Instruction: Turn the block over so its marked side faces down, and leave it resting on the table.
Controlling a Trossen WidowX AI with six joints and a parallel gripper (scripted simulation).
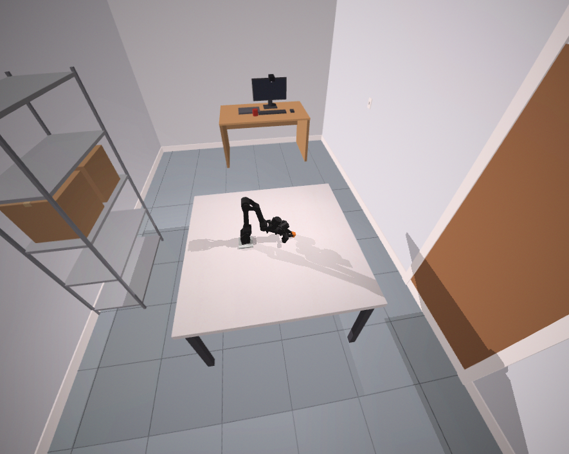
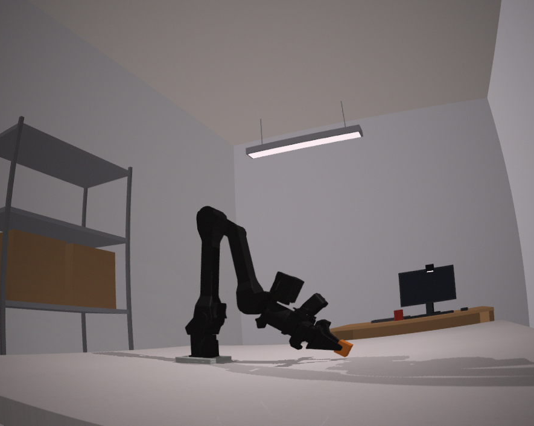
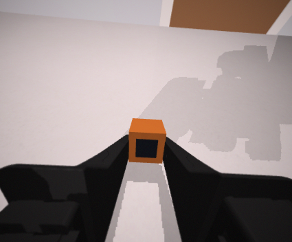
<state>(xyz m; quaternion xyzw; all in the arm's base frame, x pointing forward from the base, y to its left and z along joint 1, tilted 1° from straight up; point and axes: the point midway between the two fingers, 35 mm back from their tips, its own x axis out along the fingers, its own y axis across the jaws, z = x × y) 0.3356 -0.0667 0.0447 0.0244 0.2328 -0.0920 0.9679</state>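
The orange block is held tilted between the fingertips. Its dark square mark shows in the wrist view, on the side turned back toward the palm and partly upward. My gripper is shut on the block, one finger on each side. It slopes forward and down, low over the white table. I cannot tell whether the block's lowest edge touches the table top. The side facing away from the palm is hidden in the wrist view.
The arm's base stands on the table behind the gripper. The arm's shadow falls across the table beyond the block. A desk with a monitor and a shelf rack with brown boxes stand away from the table.
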